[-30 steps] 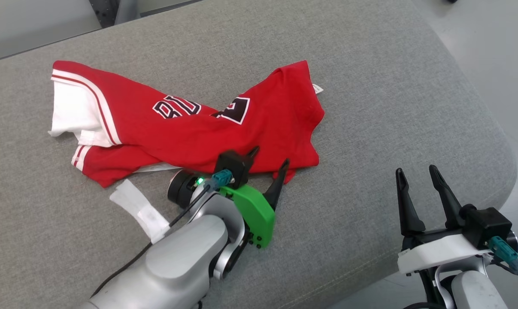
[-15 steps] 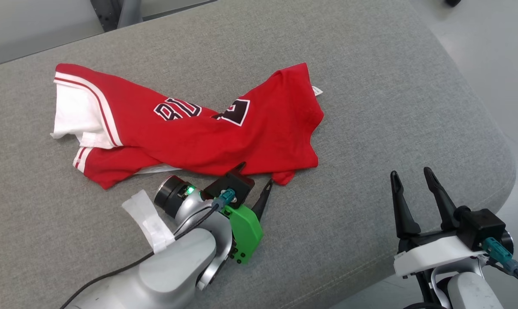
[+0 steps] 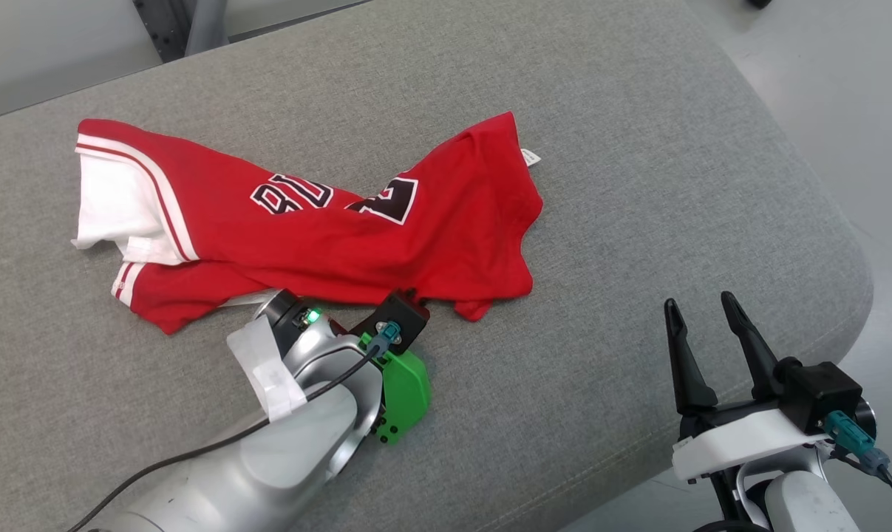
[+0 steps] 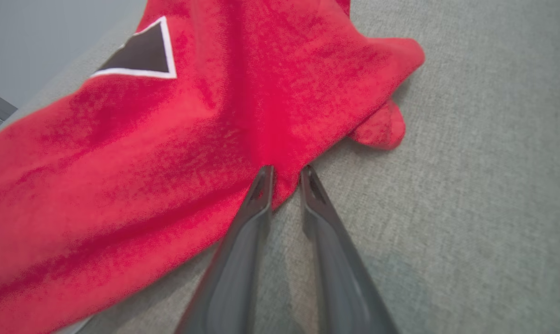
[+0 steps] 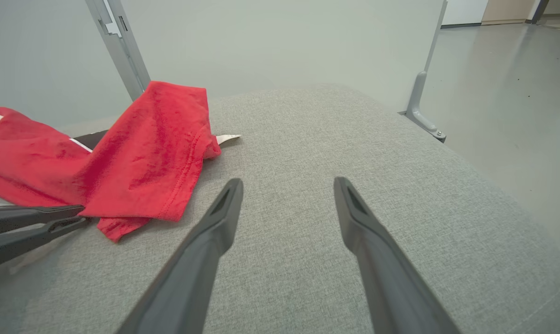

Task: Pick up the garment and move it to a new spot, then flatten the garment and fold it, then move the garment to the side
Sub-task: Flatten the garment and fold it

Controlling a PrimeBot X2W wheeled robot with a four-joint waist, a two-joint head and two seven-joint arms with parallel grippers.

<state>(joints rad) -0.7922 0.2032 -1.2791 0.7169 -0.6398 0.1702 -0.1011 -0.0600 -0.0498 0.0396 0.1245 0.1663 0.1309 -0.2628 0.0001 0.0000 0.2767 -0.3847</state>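
Observation:
The garment (image 3: 305, 229) is a red jersey with white sleeve trim and dark lettering, lying crumpled on the grey cushion (image 3: 638, 185). My left gripper (image 4: 286, 174) is at its near hem, closing on a fold of the red cloth (image 4: 168, 139) between the tips. In the head view the wrist's black camera block and green mount hide those fingers. The right wrist view shows the left gripper (image 5: 82, 215) low at the hem of the garment (image 5: 154, 153). My right gripper (image 3: 698, 301) stands open over bare cushion near the front right edge, its jaws (image 5: 287, 182) holding nothing.
The cushion's rounded right edge drops to a pale floor (image 3: 859, 74). Metal frame posts (image 5: 117, 41) (image 5: 421, 106) stand behind the cushion. White tape (image 3: 268, 369) is stuck to my left arm's cable. Bare cushion lies right of the jersey.
My left gripper came down to the jersey's near hem and its wide-open fingers began closing on the cloth. The right gripper stayed open. The head view shifted slightly.

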